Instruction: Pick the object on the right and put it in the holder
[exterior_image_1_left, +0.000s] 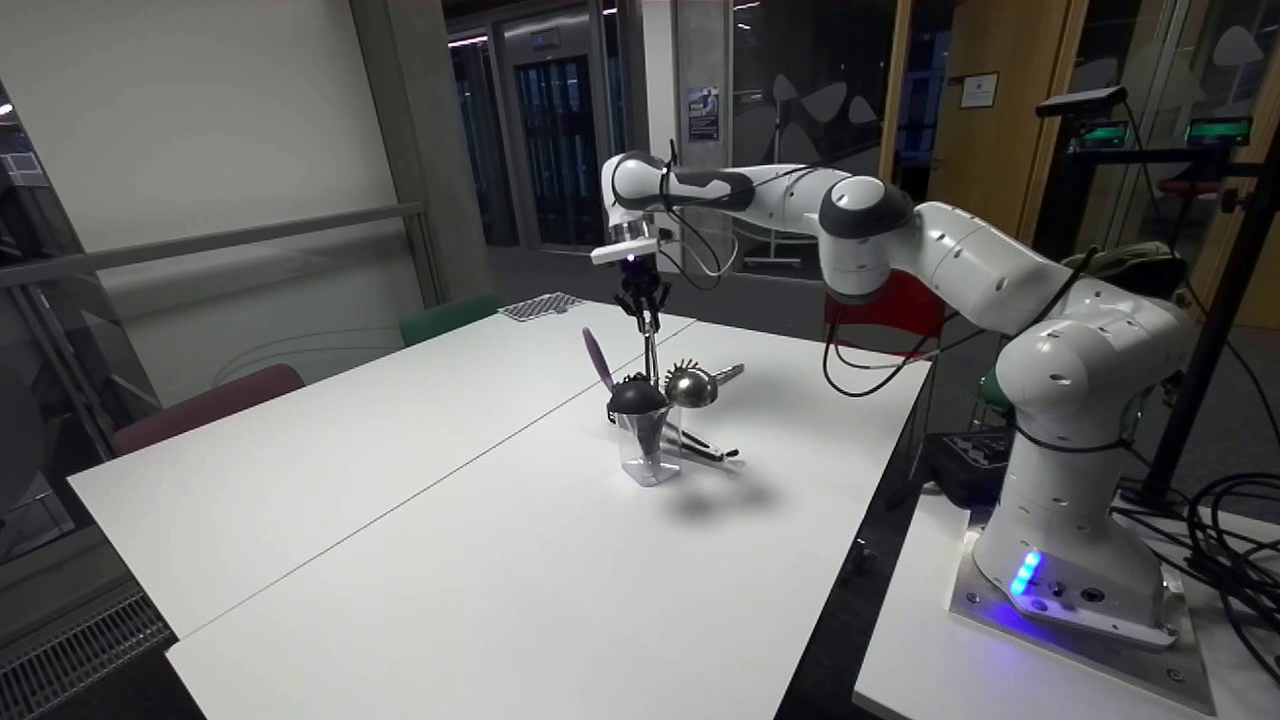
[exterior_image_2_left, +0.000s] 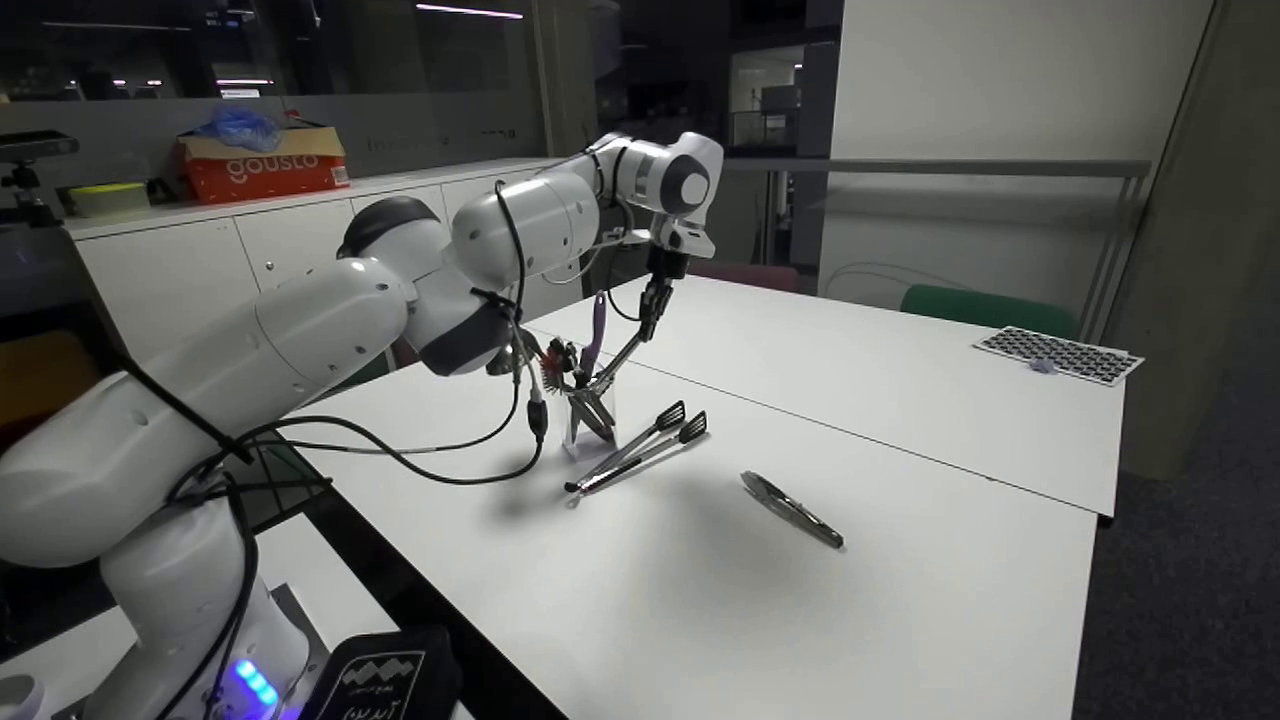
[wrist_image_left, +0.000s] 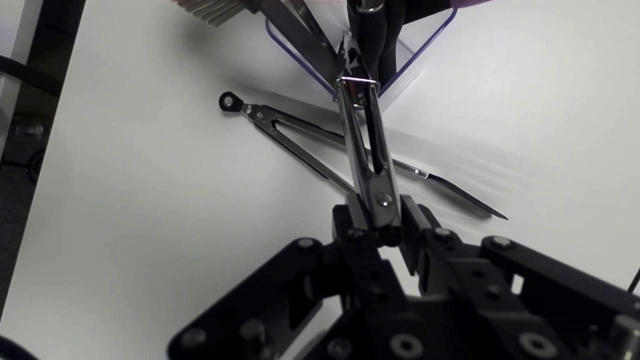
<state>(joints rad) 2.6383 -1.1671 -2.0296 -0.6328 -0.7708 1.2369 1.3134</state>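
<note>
Task's thing: one slim metal utensil, grey, slotted lengthwise. Upper end in the gripper: one gripper, two fingers, drawn close, pinching the utensil's narrow end from both sides. Utensil slants in an exterior view, its lower end at the mouth of the holder; how deep it reaches, cannot tell.

Holder: one, clear, straight-sided, upright on the table. Clustered at its mouth, those told apart: one purple handle, one black rounded head, one shiny rounded head, one spiky reddish head. Dark handles overlap inside; full count not possible.

Tongs lying on the table: two pairs. One pair of spread tongs, two black slotted heads, just beside the holder. One pair of folded tongs, metal, well apart from it.

Farther along the table: one checkered sheet, one small pale lump on it. One white arm reaches over the tabletop.

Chair backs plain in an exterior view, three: one maroon chair, one green chair, one red chair. On white cabinets: one orange-red box topped by one blue bag; one yellow-lidded tub.
</note>
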